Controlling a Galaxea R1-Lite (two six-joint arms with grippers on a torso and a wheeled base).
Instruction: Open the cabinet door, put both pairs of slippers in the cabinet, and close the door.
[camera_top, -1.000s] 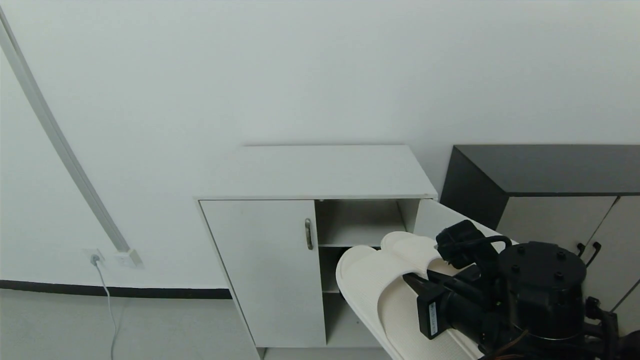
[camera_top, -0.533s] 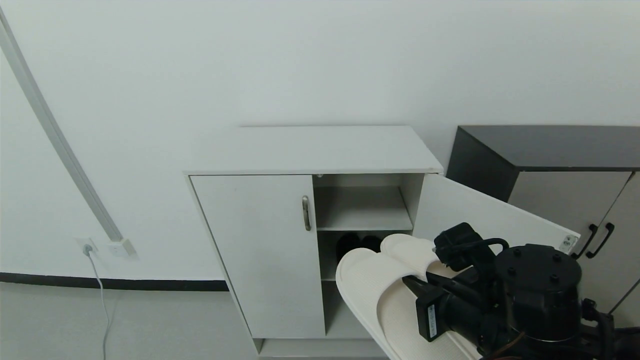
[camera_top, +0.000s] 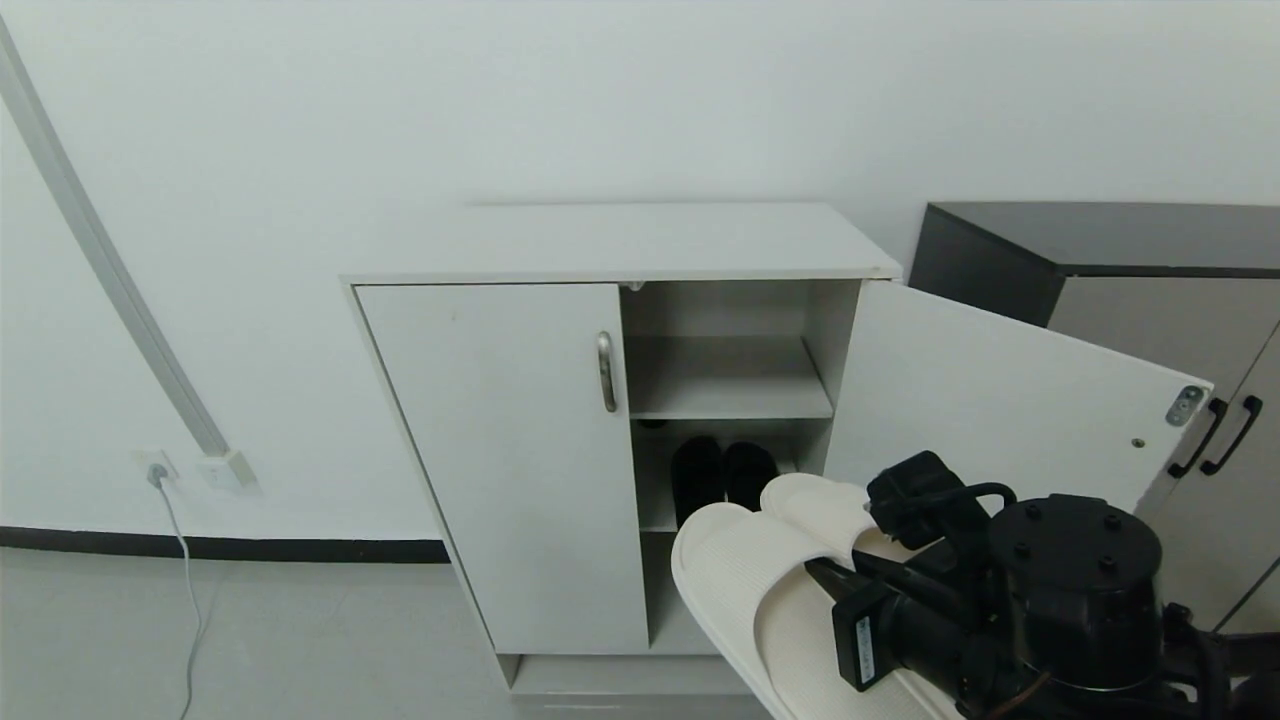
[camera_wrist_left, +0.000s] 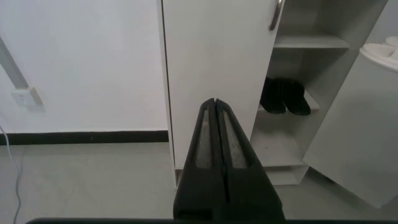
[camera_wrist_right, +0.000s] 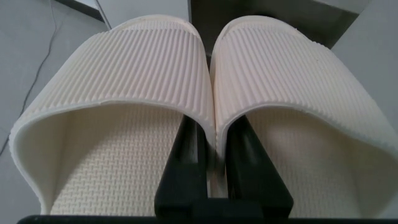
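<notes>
The whole head view has shifted since a second ago, so the camera has moved and not the furniture. The white cabinet (camera_top: 620, 245) now sits higher in the picture, with more of its inside and of the floor showing. The right arm and its load keep the same place in the view, travelling with the camera.

The cabinet's right door (camera_top: 990, 400) stands swung wide to the robot's right, and the left door (camera_top: 500, 450) is closed. Inside, the upper shelf (camera_top: 725, 385) is bare. The black slippers (camera_top: 722, 475) already stand side by side on the middle shelf, and the bottom compartment (camera_top: 690, 625) looks free.

The cream slippers (camera_top: 760, 570) are held side by side in front of the opening, toes toward it, higher than the black pair. The right gripper (camera_wrist_right: 214, 134) is clamped on their two inner walls, pinching both together. The left gripper (camera_wrist_left: 214, 106) hangs low facing the closed door, its jaws pressed together on nothing.

The step in hand looks like carrying the second pair in. The pair should go in toes first and square to the opening, between the closed door's edge and the open door. It should aim for a free shelf, not the black pair, and be released only once the soles rest flat.
</notes>
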